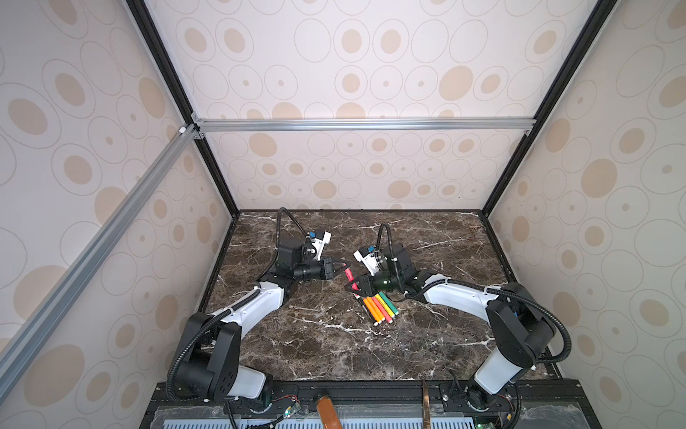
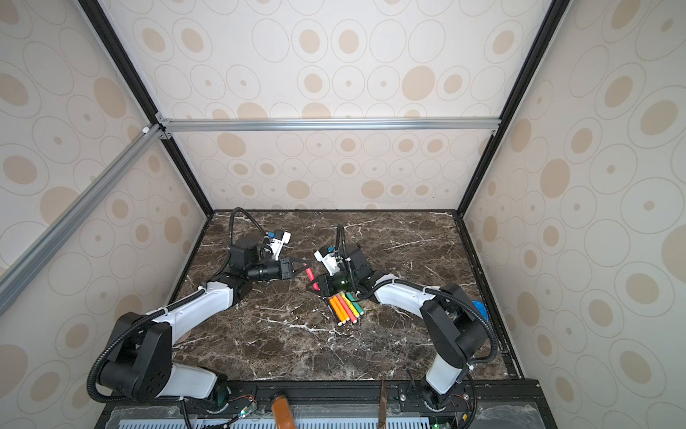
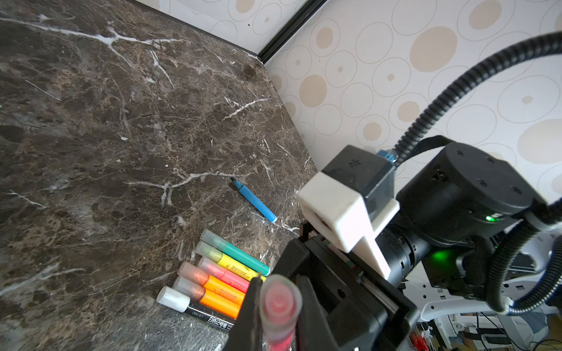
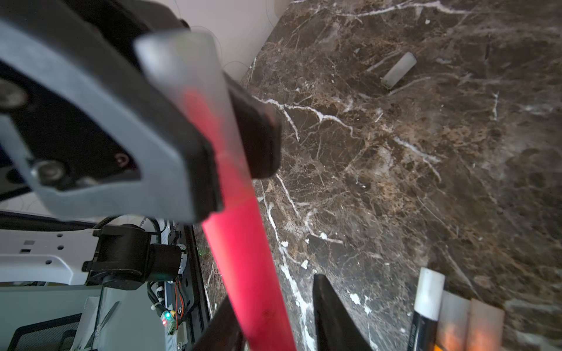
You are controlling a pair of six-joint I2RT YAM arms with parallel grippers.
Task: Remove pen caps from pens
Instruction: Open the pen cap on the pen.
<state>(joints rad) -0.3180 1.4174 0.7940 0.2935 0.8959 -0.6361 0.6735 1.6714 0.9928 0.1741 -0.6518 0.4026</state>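
- The red pen (image 1: 349,275) hangs in the air just beside the row (image 1: 378,308) of capped pens, on the row's far side from the robot's bases. It is held clear of the table (image 1: 334,353).
- The left gripper (image 1: 344,268) is pressed tight on the cap (image 3: 278,299), a cloudy sleeve tinted red. The right wrist view shows its fingers (image 4: 255,136) squeezing that sleeve from both sides.
- The right gripper (image 1: 352,286) straddles the barrel. Its jaws stand a little apart, with a strip of marble showing between one finger (image 4: 328,304) and the red plastic, so it does not look like a firm pinch.
- The step in hand, as I judge it, is pulling this cap off.
- To do it well, the right jaws should first clamp squarely on the barrel. They should grip below the cap's lip, never on the cap itself.
- The pull should then run straight along the pen's axis, with the two grippers drawing apart. A sideways pull would likely bend the pen or twist it out of the grip.
- The barrel is slick and round, so a loose hold would probably let it slide out with the cap.
- The right gripper should stay above the row, so that the release does not knock the pens.
- A blue pen (image 3: 254,201) lies near the row with its tip bare, and a loose cap (image 4: 399,69) lies well apart from the row.
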